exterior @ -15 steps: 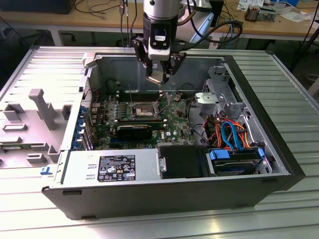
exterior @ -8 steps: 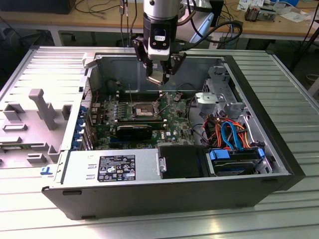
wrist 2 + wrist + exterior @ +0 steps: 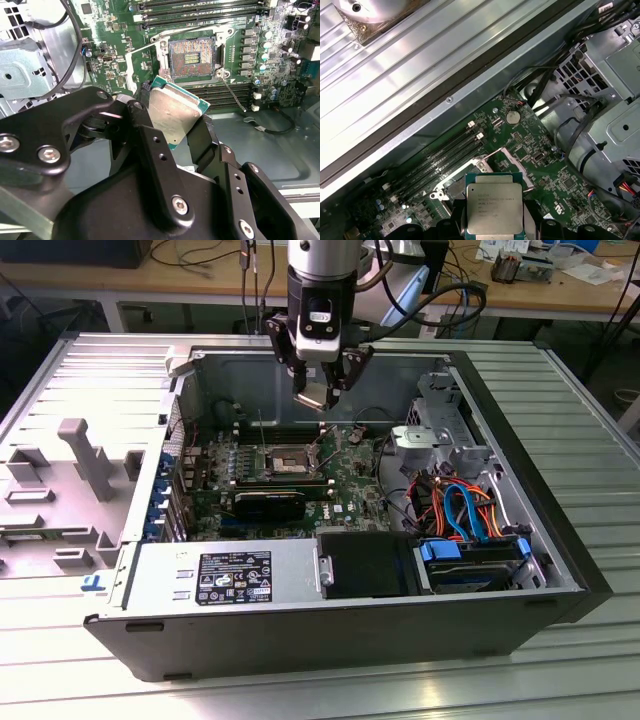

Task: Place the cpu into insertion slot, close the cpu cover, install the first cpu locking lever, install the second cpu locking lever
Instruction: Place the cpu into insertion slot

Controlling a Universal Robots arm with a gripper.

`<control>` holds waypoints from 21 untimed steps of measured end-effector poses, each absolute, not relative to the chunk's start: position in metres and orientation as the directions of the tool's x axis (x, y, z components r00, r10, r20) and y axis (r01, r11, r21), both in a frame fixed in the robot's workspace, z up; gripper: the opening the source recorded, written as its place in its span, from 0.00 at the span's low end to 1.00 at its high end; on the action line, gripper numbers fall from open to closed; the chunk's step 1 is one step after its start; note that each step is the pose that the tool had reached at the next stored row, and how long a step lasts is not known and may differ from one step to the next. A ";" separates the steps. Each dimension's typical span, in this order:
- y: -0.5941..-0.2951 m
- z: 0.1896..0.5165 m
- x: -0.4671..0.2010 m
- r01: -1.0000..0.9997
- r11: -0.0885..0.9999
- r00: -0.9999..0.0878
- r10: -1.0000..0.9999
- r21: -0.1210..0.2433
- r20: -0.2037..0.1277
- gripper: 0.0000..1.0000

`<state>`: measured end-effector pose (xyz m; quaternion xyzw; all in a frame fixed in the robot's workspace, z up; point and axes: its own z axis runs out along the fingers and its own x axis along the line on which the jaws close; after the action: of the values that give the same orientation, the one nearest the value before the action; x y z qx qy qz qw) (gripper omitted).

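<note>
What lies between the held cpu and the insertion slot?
Nothing: in the exterior view the cpu hangs in the jaws above the open insertion slot, with only bare air between.

The tabletop (image 3: pixel 590 440) beneath me was ribbed silver metal. An open computer case (image 3: pixel 330 640) lay on its side directly on it. A flat grey panel (image 3: pixel 40 420) lay touching the case at the exterior view's left.
</note>
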<state>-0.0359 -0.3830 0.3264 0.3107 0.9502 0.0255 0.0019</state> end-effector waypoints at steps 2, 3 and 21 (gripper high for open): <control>-0.383 0.326 -0.036 0.592 0.805 -0.806 0.592 0.050 0.012 0.54; -0.383 0.326 -0.036 0.593 0.804 -0.805 0.593 0.050 0.012 0.54; -0.383 0.325 -0.036 0.627 0.777 -0.779 0.627 0.049 0.012 0.54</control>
<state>-0.0359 -0.3830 0.3251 0.3326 0.9427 0.0253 0.0025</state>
